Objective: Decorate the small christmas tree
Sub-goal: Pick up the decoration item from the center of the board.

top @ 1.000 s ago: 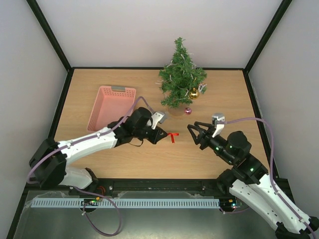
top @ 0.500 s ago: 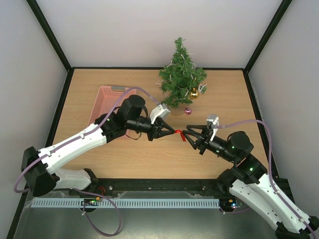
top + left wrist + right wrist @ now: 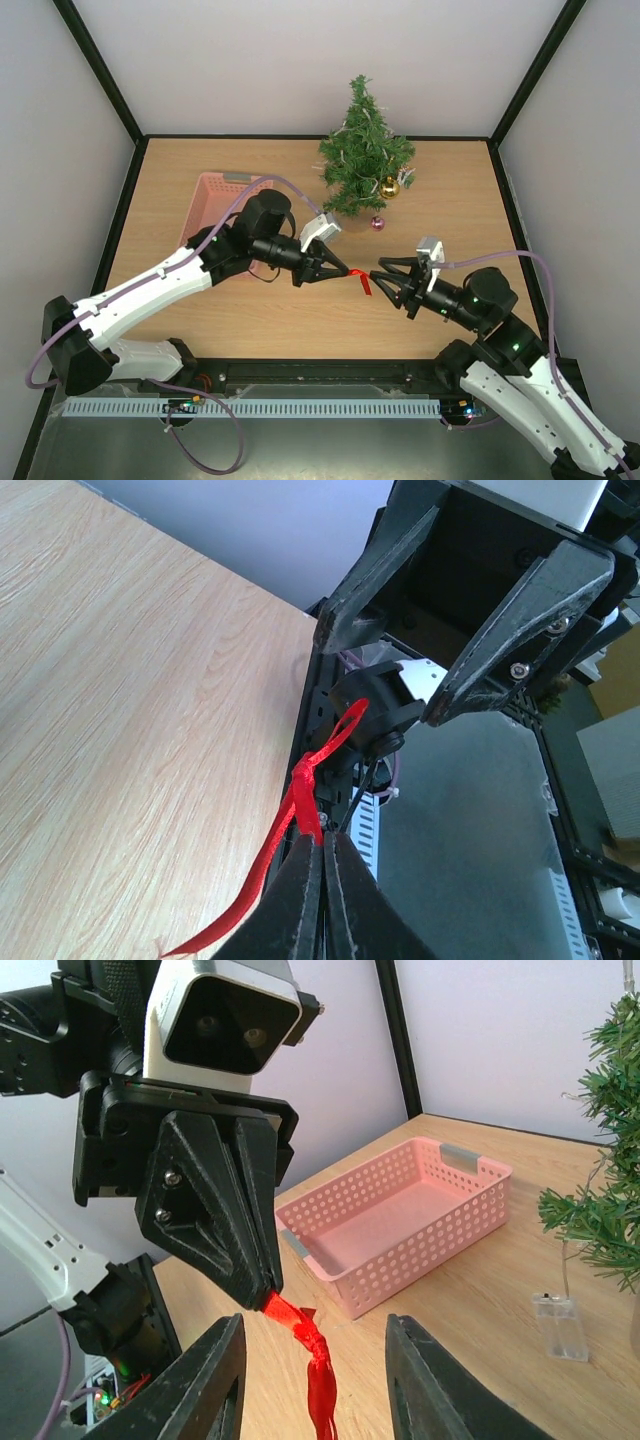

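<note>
- Pink basket [image 3: 400, 1225]: it sits on the worktop [image 3: 450, 200] left of centre, with your left arm reaching over its near right corner. The right wrist view shows its perforated walls and bare floor.
- Small christmas tree [image 3: 362, 150]: it stands upright at the far edge of the worktop, right of centre and well apart from both grippers. It is conical, with bushy dark green needles and pale wire strands threaded through the branches.
- Gold bauble [image 3: 389, 187]: it hangs on the tree's lower right branches.
- Pink bauble [image 3: 377, 222]: it is low at the tree's near side. You cannot tell whether it hangs or lies on the worktop.
- Clear battery box [image 3: 560, 1325]: it lies flat on the worktop just beside the tree, with a thin wire running up from it.
- Red ribbon [image 3: 362, 280]: it is knotted into a loop with tails trailing down, and is held above the worktop between the two grippers.
- Left gripper [image 3: 347, 271]: your jaws are pressed together, pinching the red ribbon by one end.
- Right gripper [image 3: 380, 278]: your jaws are spread, one finger on either side of the ribbon, touching neither side.
</note>
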Tool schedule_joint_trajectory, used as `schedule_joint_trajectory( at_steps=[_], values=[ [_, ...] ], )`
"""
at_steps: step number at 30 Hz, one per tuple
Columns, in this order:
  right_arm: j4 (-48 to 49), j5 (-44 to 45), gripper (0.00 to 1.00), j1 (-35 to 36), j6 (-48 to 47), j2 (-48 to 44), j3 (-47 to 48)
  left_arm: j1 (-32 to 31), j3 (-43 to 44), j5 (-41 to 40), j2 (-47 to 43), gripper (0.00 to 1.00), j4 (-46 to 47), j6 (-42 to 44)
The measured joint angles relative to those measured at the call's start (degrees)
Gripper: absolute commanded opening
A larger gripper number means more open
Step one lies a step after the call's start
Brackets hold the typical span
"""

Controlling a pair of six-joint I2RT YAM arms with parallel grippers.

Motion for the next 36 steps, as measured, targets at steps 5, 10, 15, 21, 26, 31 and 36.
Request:
schedule_joint_trajectory(
  at_steps=[5, 10, 15, 21, 26, 31, 36],
  values=[
    [-1.8, -0.7, 0.32, 0.0, 0.0, -1.3, 0.0, 0.0, 0.1, 0.5, -0.3, 0.02, -0.4, 0.0],
    [-2.6, -2.3, 0.32, 0.0, -0.1, -1.0, 0.0, 0.0, 0.1, 0.6, -0.9, 0.02, -0.3, -0.1],
    [-2.7, -3.5, 0.24, 0.0, -0.6, 0.6, 0.0, 0.0, 0.1, 1.6, -1.2, 0.02, 0.3, -0.7],
    [-3.1, -3.7, 0.02, 0.0, -1.1, 0.9, 0.0, 0.0, 0.1, 1.9, -1.3, 0.02, 0.3, -1.2],
    [-3.4, -3.5, 0.02, 0.0, -0.7, 0.7, 0.0, 0.0, 0.1, 0.6, -1.9, 0.19, 0.3, -1.2],
    [-3.6, -2.5, 0.02, 0.0, -0.6, 1.3, 0.8, 0.0, 0.0, -4.9, -3.5, 0.52, 0.2, -2.2],
    [-3.6, 3.4, 0.02, 0.0, 0.7, 5.3, 5.1, 0.0, 0.0, -18.5, -7.2, 0.74, -0.5, -4.2]
  ],
)
